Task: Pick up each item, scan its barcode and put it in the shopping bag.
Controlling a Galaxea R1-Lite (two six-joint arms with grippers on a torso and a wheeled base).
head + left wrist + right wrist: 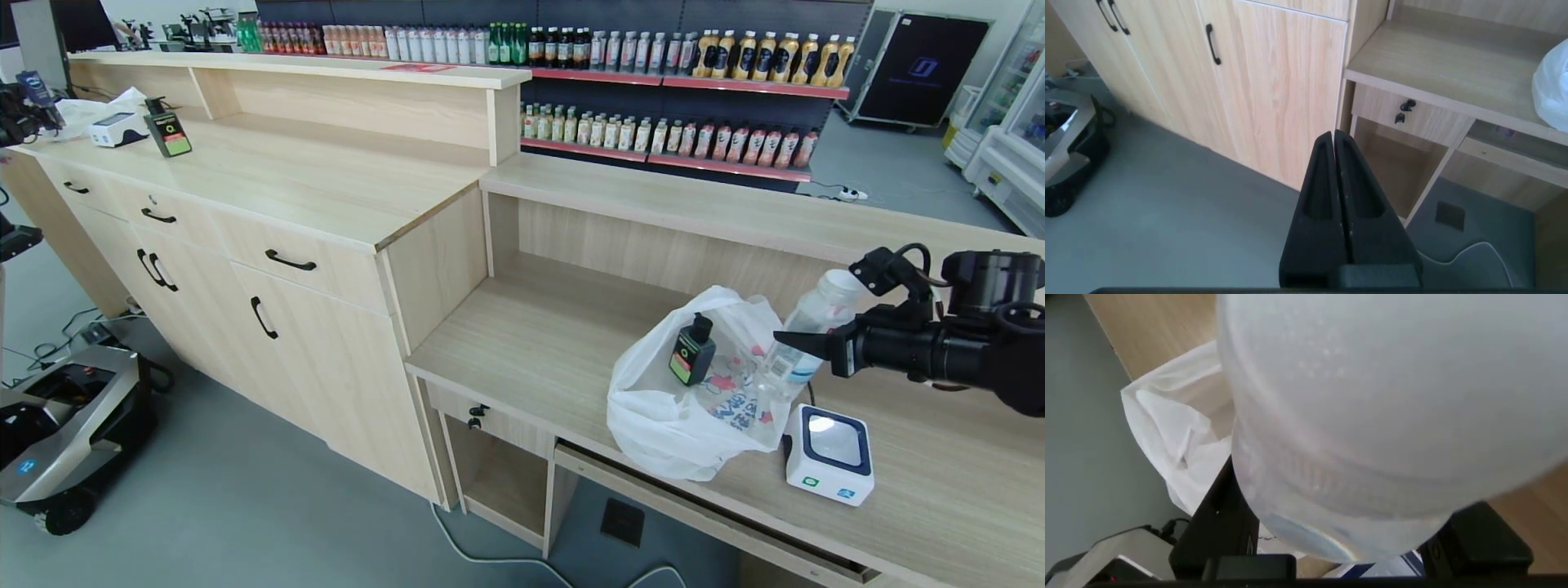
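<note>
1 clear plastic bottle [820,306] is pinched in the right pincer [804,343], off the desk [539,335]. It is tilted, cap end high and base end low at the edge of the shopping bag [661,408] nearest the scanner [829,453]. In the right wrist view the bottle [1372,416] sits between the 2 dark fingers [1217,531], with the bag [1184,433] below it.

The white bag sits open on the lower desk and touches the scanner on its left side. 1 small black bottle with a green and red label [692,351] stands upright inside the bag. The scanner is a white box with a dark-framed window facing up, near the desk's front edge.

The left pincer [1335,188] is pressed together and holds nothing. It hangs over the grey floor in front of the cabinet doors (a bit of the bag [1552,82] shows at the edge of that view).

On the higher desk to the left, well apart from the bag, are a second black labelled item [167,131] and a white device [114,129].
</note>
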